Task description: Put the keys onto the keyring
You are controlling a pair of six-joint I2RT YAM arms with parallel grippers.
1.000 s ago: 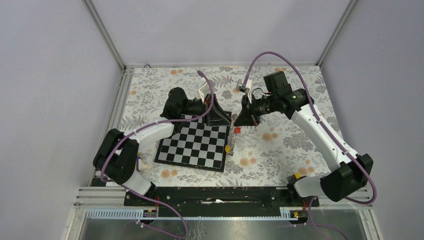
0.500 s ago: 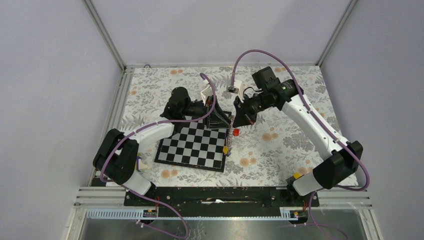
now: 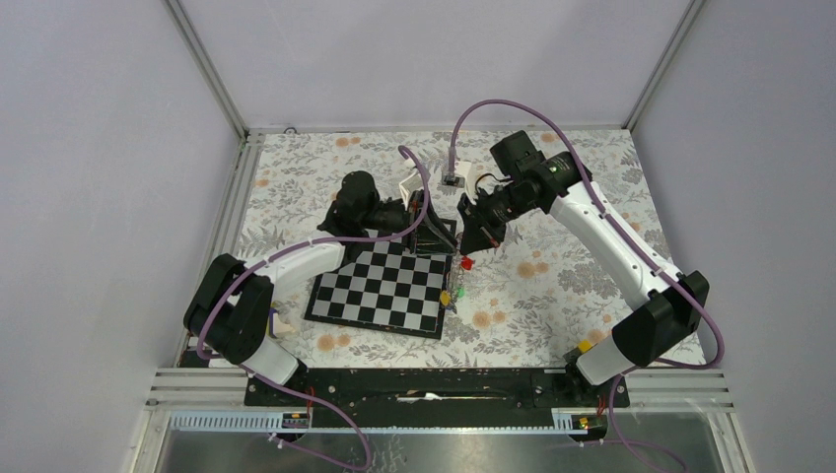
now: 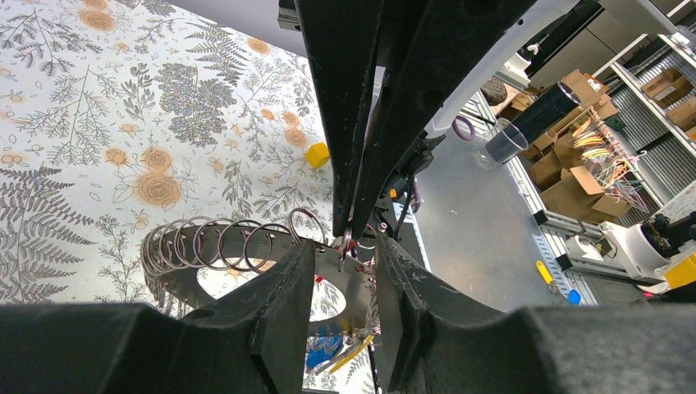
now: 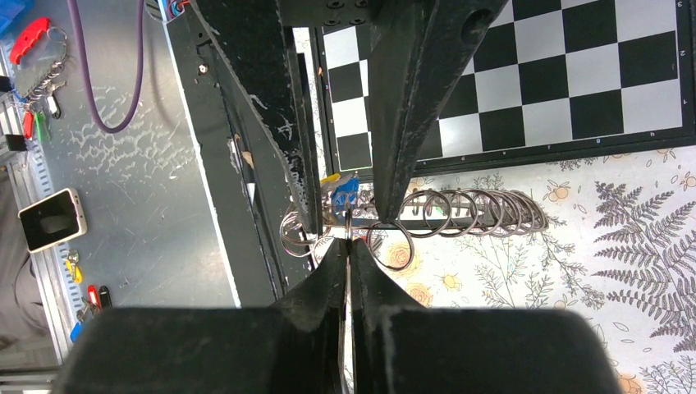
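Note:
The keyring (image 4: 185,283), a flat grey band strung with several small wire rings (image 4: 222,242), hangs above the table at the chessboard's (image 3: 384,286) far right corner. My left gripper (image 4: 345,279) is partly open around the band. My right gripper (image 5: 348,246) meets it from the other side, shut on one small wire ring (image 5: 348,226) at the band's edge. Keys hang below the band: blue tag (image 4: 322,355), yellow tag (image 4: 357,349), red tag (image 3: 465,263). In the top view the left gripper (image 3: 439,236) and right gripper (image 3: 473,235) almost touch.
The chessboard lies on a floral cloth (image 3: 552,276). A white object (image 3: 409,182) and a small grey box (image 3: 453,180) sit behind the grippers. A yellow block (image 4: 317,153) lies on the cloth. Metal frame rails (image 3: 237,197) border the table.
The right arm has turned its gripper beside the left gripper. The red tag hangs slightly lower. The left arm has hardly moved.

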